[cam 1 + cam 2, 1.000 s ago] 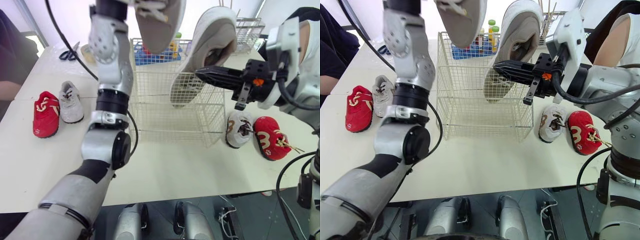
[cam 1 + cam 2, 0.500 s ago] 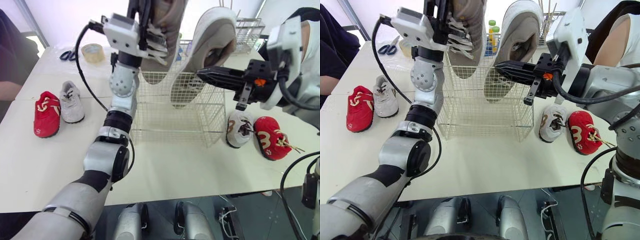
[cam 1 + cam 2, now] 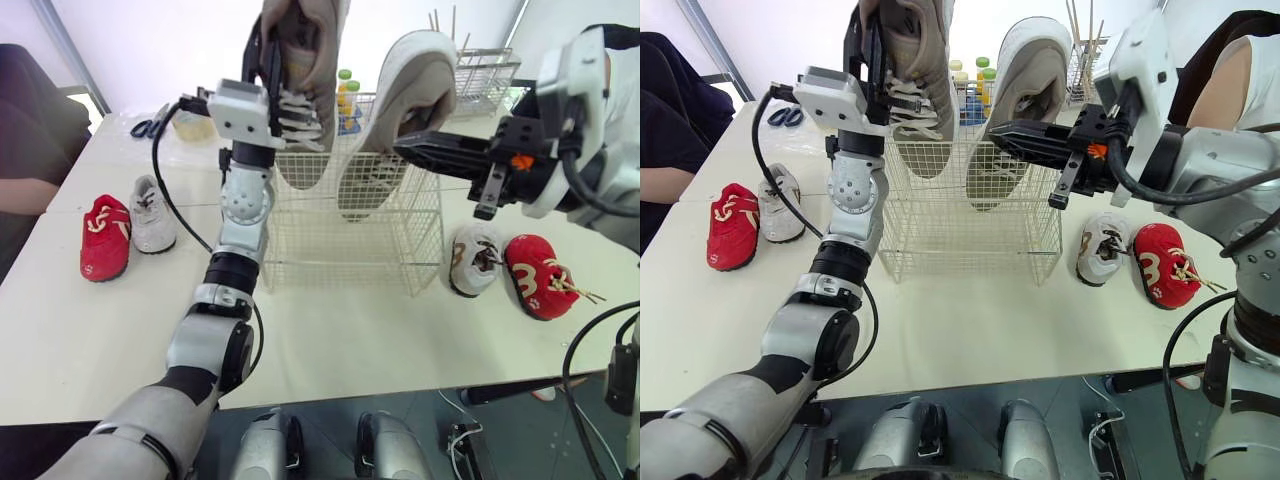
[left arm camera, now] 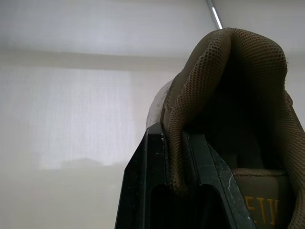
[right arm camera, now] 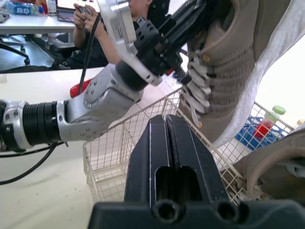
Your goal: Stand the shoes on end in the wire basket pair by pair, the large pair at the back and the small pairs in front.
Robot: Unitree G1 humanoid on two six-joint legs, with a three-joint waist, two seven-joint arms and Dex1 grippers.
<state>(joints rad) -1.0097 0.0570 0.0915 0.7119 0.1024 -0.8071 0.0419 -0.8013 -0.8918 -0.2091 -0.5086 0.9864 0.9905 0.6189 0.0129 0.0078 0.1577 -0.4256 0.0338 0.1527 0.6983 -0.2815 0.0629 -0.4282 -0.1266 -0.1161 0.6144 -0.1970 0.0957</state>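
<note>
One large tan shoe stands toe-down in the white wire basket (image 3: pixel 345 262); another is held toe-down, going into it. My left gripper (image 3: pixel 266 52) is shut on the heel collar of one large shoe (image 3: pixel 305 140); the left wrist view shows the mesh collar (image 4: pixel 200 81) clamped between the fingers (image 4: pixel 147 191). My right gripper (image 3: pixel 405 146) is shut on nothing, at the right side of the other large shoe (image 3: pixel 405 95). On the table lie the small shoes: a red one (image 3: pixel 105 238) and a grey one (image 3: pixel 152 213) left of the basket, a white-brown one (image 3: pixel 476 258) and a red one (image 3: pixel 541 276) to its right.
Behind the basket stand a blue crate with bottles (image 3: pixel 346 98) and a second wire rack (image 3: pixel 487 72). Scissors (image 3: pixel 148 126) and a tape roll (image 3: pixel 194 125) lie at the back left. A person's arm (image 3: pixel 25 185) rests at the table's left edge.
My left arm has lowered its large shoe, so it now goes into the basket beside the other shoe. The right arm holds still. The camera has shifted slightly.
</note>
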